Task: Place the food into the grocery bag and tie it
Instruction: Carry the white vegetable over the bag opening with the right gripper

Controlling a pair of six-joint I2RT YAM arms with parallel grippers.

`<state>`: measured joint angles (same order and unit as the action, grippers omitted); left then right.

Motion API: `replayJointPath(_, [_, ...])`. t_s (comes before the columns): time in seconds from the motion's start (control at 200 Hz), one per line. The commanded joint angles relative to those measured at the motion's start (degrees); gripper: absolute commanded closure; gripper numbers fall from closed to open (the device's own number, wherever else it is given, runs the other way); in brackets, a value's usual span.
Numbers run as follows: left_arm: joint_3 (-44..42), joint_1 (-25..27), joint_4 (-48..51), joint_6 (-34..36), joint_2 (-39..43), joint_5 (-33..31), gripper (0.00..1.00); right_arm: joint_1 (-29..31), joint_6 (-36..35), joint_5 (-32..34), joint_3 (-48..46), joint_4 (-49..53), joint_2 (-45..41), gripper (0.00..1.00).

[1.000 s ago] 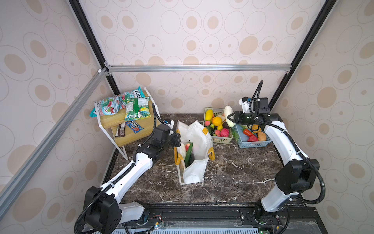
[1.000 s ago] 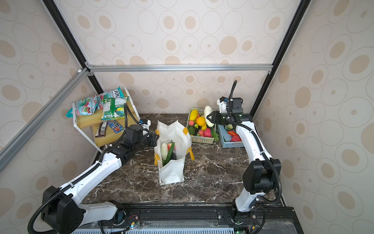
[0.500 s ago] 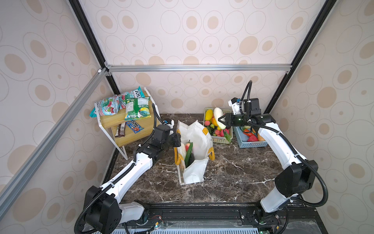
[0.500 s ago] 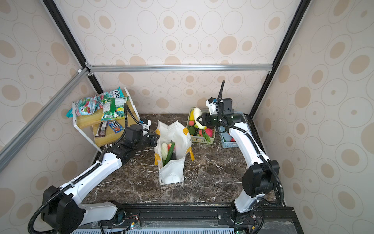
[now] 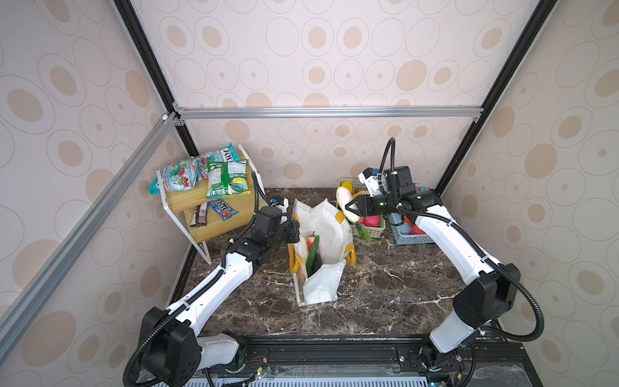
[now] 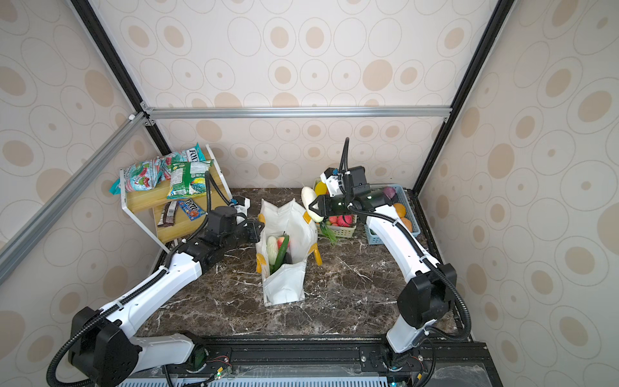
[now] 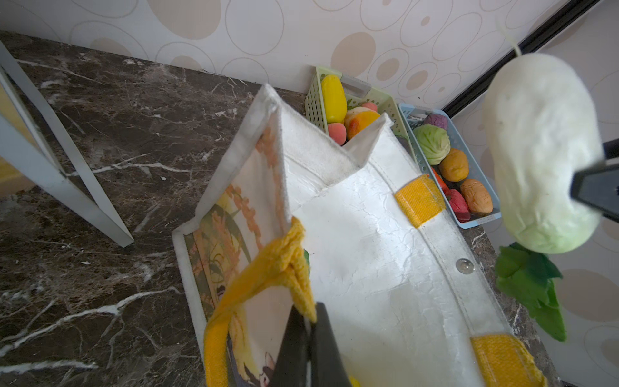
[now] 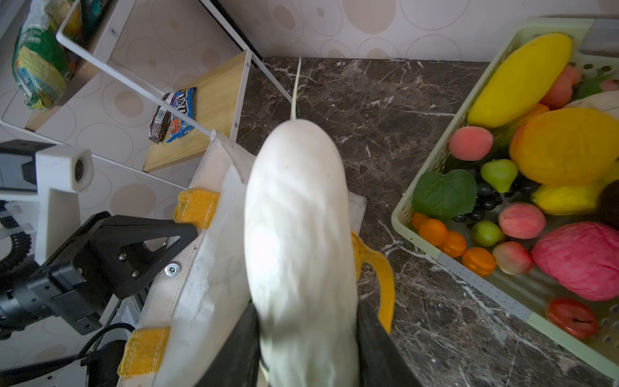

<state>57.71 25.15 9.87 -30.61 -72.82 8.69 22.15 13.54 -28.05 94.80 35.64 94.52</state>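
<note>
**Bag and both arms, loading stage.** The grocery bag [image 5: 330, 221] stood open at the middle of the table [image 5: 385, 284]. Your left gripper [image 7: 310, 318] was pinched shut on its left-side yellow handle [image 7: 268, 268]. Your right gripper [image 5: 351, 206] was clamped across a white radish [image 8: 298, 217], jaws part-way apart around it. It held the radish in the air over the bag's far right corner, green leaves [image 7: 529, 278] hanging below. A cucumber [image 5: 313, 251], an apple [image 5: 311, 239] and a pale cabbage [image 5: 303, 244] lay inside the bag. The green basket [image 5: 371, 231] and blue basket [image 5: 407, 238] held more food.
</note>
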Motion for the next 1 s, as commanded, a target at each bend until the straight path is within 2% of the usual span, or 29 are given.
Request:
replayJointPath(0.0, [0.39,0.16,-2.36,-0.33,-0.08,0.2,1.0,1.76,-1.76,0.95,1.19,1.43,-0.66,0.6])
replayJointPath(0.565, [0.08,0.15,-2.44,-0.16,0.24,0.2,1.0,9.55,-4.38,3.22,2.85,4.44,4.71,0.6])
replayJointPath(0.995, [0.5,0.15,-1.85,0.29,0.38,0.19,1.0,13.26,-5.46,4.78,5.51,5.71,10.39,0.6])
